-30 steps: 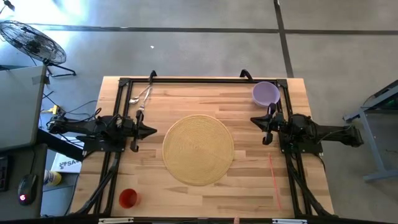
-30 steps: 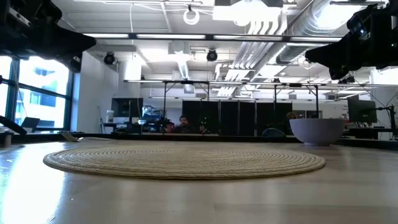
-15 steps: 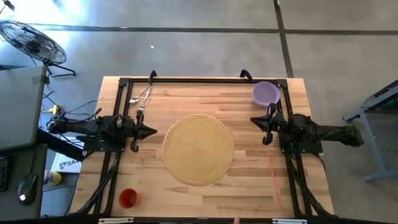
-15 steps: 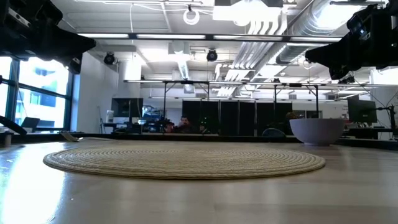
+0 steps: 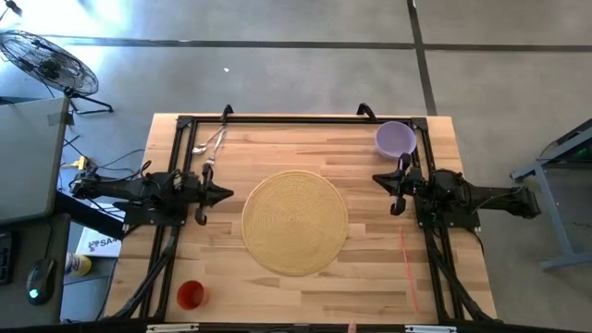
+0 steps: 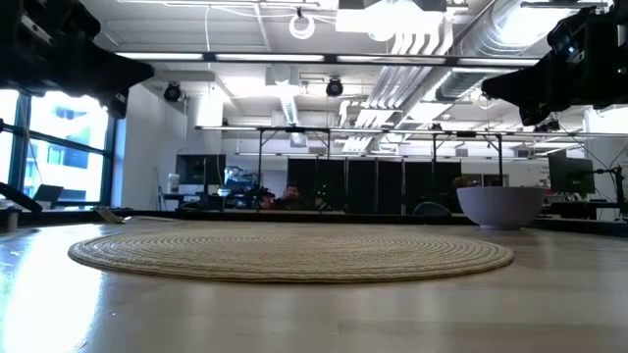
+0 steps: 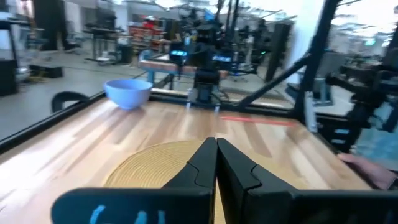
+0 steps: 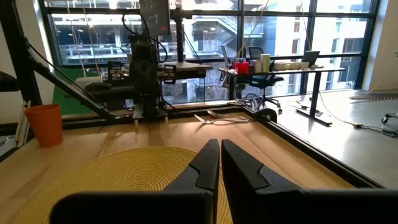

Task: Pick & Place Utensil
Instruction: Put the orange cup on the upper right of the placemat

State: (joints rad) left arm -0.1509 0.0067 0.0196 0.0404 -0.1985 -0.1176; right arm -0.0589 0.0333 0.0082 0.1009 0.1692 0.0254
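Little can be read. A white box (image 5: 92,243) on the floor just off the table's (image 5: 370,277) left edge — beside the left arm's base — carries dark lettering that starts "SA"; the rest is hidden. The blue marks on the left wrist's housing (image 7: 124,208) are illegible.

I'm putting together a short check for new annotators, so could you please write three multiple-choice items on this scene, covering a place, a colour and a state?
1. Where do the utensils lie?
A. on the woven mat
B. at the far left corner of the table, off the mat
C. inside the bowl

2. What colour is the cup?
A. orange-red
B. green
C. white

3. How is the left gripper?
A. shut on a spoon
B. wide open
C. shut, holding nothing

Answers: 1 B, the high view shows them beyond the left arm, clear of the mat. 2 A, orange-red in the high view. 3 C, the left wrist view shows its fingers together and empty.
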